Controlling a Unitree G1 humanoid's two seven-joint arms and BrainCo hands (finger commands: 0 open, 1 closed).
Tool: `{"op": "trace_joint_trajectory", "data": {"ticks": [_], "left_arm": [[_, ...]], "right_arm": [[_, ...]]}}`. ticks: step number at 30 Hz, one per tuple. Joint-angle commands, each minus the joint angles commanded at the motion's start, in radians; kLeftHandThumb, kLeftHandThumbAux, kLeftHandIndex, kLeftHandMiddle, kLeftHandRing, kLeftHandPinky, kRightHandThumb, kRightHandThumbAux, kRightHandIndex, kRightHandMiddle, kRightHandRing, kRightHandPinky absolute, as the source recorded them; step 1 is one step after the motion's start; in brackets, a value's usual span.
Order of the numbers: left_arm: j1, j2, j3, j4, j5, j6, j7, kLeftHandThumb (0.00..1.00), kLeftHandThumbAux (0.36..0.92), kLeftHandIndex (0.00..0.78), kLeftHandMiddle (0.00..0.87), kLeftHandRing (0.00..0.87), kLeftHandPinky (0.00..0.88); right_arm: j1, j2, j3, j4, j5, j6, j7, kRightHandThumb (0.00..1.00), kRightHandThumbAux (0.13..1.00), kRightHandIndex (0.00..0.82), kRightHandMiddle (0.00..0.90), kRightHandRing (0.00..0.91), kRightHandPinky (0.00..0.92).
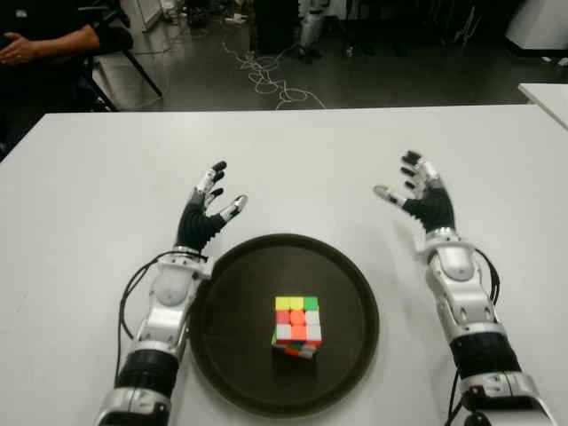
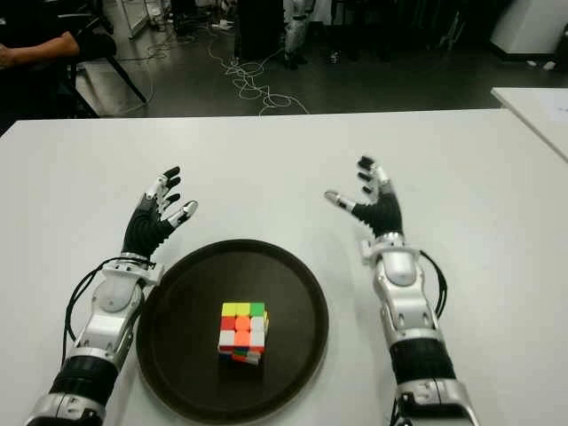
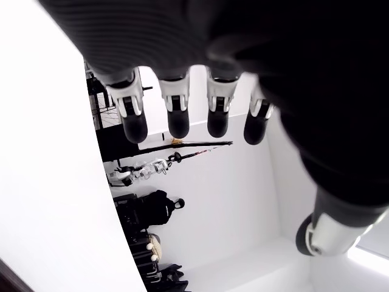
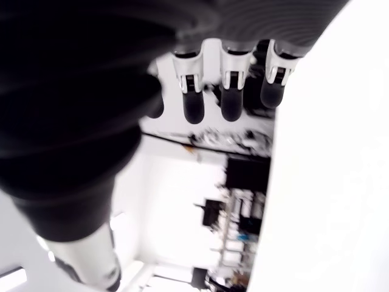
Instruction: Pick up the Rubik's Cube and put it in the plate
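Rubik's Cube [image 1: 297, 326] in dark plate [image 1: 231, 293], L hand [image 1: 206, 211] & R hand [image 1: 417, 191] spread wide, empty, flanking plate

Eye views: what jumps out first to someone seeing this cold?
The bright Rubik's Cube sitting inside the dark round plate, near the table's front edge, grabs attention first. Next, the two robot hands flanking the plate: the left hand just past its left rim and the right hand off to its right, both with fingers spread and holding nothing.
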Motion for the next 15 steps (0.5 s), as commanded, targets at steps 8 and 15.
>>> {"op": "trace_joint_trajectory", "data": {"ticks": [8,15], "left_arm": [[0.002,-0.008,0.007,-0.007,-0.006,-0.007,0.006,0.0,0.598,0.036,0.049,0.0,0.0],[0.003,-0.011,0.008,-0.013,-0.007,-0.004,0.004,0.0,0.603,0.032,0.046,0.0,0.0]], "right_arm": [[0.084,0.016,0.028,-0.175,-0.059,-0.012,-0.027,0.082,0.791,0.102,0.136,0.115,0.083],[0.079,0.018,0.023,-0.148,-0.088,-0.04,-0.036,0.033,0.784,0.085,0.119,0.101,0.076]]}}
